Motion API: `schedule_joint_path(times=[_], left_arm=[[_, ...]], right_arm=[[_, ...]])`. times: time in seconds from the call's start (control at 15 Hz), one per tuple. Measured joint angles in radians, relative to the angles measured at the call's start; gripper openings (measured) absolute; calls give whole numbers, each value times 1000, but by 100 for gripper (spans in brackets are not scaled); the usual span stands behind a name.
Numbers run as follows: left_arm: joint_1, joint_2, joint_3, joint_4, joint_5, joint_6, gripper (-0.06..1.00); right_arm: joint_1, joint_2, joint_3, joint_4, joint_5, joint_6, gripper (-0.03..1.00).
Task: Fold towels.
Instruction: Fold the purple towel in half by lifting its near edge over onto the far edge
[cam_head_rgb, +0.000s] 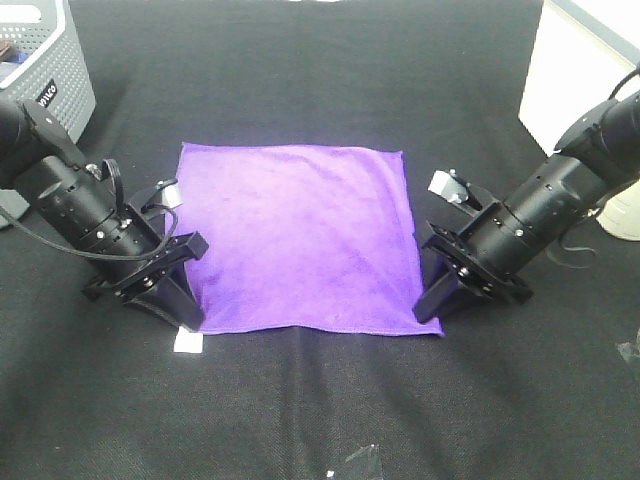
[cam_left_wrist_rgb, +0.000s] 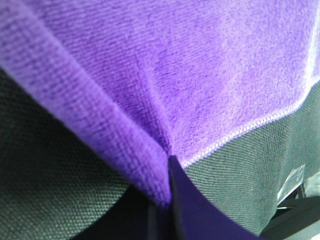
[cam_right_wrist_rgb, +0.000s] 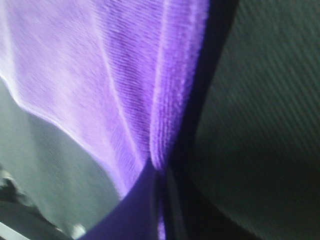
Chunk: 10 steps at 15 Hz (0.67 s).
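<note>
The purple towel (cam_head_rgb: 300, 235) lies spread flat on the black table, roughly square. My left gripper (cam_head_rgb: 190, 315) is down at its near-left corner, and the left wrist view shows its fingers shut on a pinched fold of the towel (cam_left_wrist_rgb: 160, 100). My right gripper (cam_head_rgb: 428, 308) is down at the near-right corner, and the right wrist view shows it shut on the towel's edge (cam_right_wrist_rgb: 125, 90). A small white tag (cam_head_rgb: 188, 342) lies on the table just in front of the left gripper.
A grey perforated bin (cam_head_rgb: 45, 80) stands at the far left. A white box (cam_head_rgb: 575, 70) stands at the far right. A small clear scrap (cam_head_rgb: 362, 460) lies near the front edge, another (cam_head_rgb: 630, 352) at the right edge. The black tablecloth (cam_head_rgb: 320, 100) covers the table.
</note>
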Motion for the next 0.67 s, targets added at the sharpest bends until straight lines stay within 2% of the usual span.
schedule_joint_path(times=[0.07, 0.27, 0.47, 0.67], left_arm=[[-7, -59, 46, 44, -28, 5, 0], [-8, -146, 120, 46, -30, 12, 0], [-9, -318, 259, 46, -39, 11, 0], [-11, -429, 284, 45, -51, -7, 0]], right_arm=[[0, -52, 25, -61, 7, 29, 1], [4, -121, 57, -72, 34, 49, 1], [10, -254, 105, -96, 135, 75, 1], [10, -315, 101, -108, 149, 101, 1]])
